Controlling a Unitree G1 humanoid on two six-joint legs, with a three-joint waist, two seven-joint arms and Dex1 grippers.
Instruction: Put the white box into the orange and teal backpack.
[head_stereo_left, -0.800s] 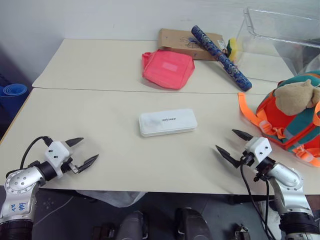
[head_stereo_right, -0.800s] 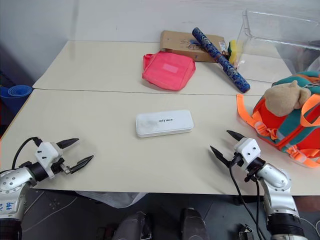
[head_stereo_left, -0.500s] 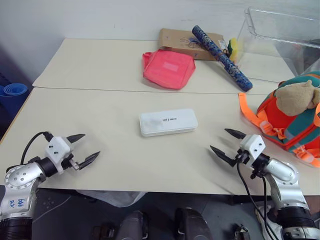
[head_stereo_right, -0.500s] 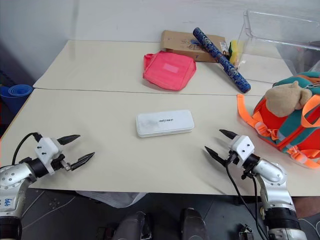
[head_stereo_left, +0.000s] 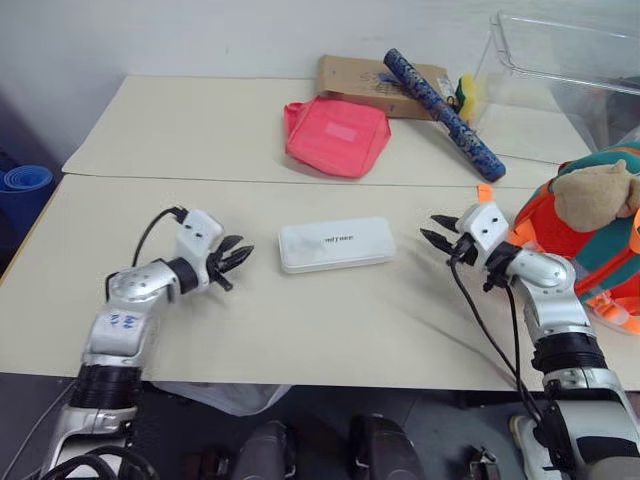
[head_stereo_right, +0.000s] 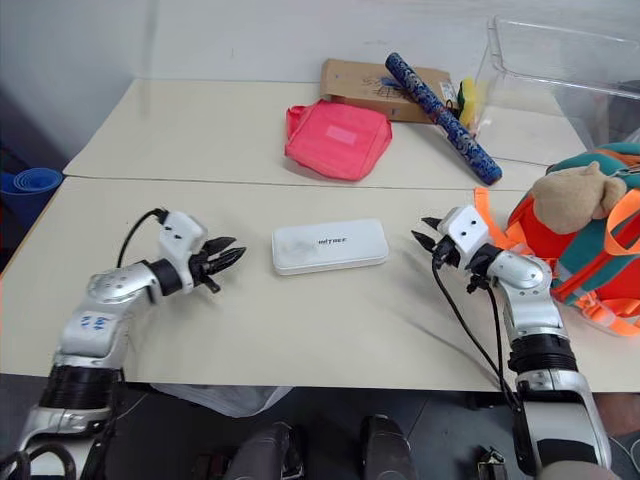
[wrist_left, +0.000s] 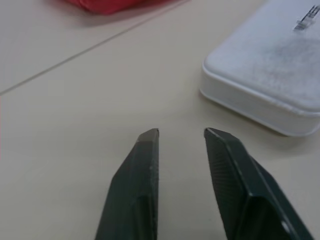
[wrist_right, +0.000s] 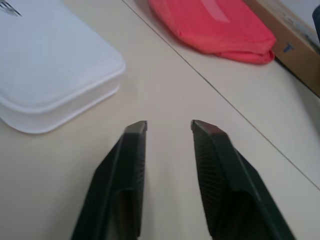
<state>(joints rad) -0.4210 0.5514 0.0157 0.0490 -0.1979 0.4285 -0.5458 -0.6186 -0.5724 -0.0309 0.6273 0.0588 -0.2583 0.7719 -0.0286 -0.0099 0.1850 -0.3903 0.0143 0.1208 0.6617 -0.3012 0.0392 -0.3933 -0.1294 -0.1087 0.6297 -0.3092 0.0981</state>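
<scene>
Head views: I'm in the approach step, nothing lifted. The box (head_stereo_left: 335, 245) lies flat mid-table, long side running left to right, with my left gripper (head_stereo_left: 236, 257) just off its left end and my right gripper (head_stereo_left: 439, 232) near its right end. Both point inward at it, neither touching. The backpack (head_stereo_left: 585, 235) sits at the table's right edge, behind my right arm; I can't tell whether its opening is unzipped. Pink pouch (head_stereo_left: 336, 135), cardboard box (head_stereo_left: 372, 84), patterned roll (head_stereo_left: 443, 101) and clear bin (head_stereo_left: 565, 70) sit far back, well clear. Bare table around the box, front edge near my arms.

Left wrist: my fingers (wrist_left: 136, 190) stand a narrow gap apart, holding nothing; the box's rounded corner lies just ahead, off to one side.

Right wrist: same – narrow gap, empty, the box's other end ahead and offset.

Next move, as I judge it: close in from both ends and squeeze the box between the grippers – or widen one to take it across its narrow side – then carry it right to the backpack.
</scene>
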